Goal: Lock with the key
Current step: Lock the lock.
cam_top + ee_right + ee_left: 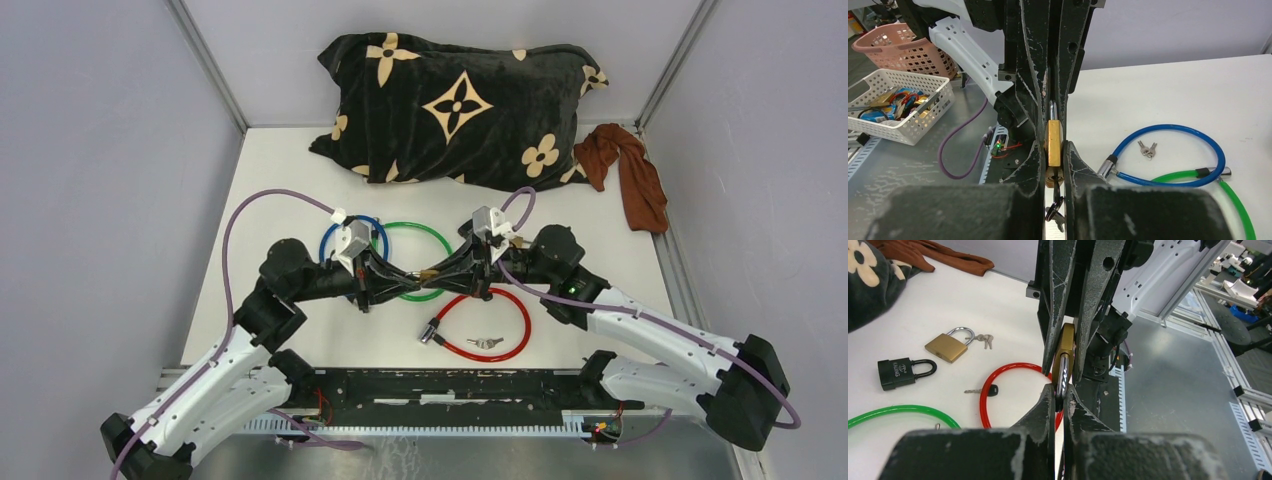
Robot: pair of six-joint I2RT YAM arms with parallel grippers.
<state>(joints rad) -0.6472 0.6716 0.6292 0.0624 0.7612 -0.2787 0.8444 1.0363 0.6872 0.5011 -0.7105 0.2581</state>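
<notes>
Two grips suit your padlock, probably dense and slick: left gripper clamped on its stiff shackle, right gripper clamped on its body.

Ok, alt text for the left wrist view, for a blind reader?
The left end effector pinches the shackle of a brass padlock while the right end effector clamps its body; a black padlock and red cable lock lie nearby.

You have a white table boxed in by pale grey walls with aluminium corner posts, and past its edge a pink basket and a white basket above a grey metal surface.
</notes>
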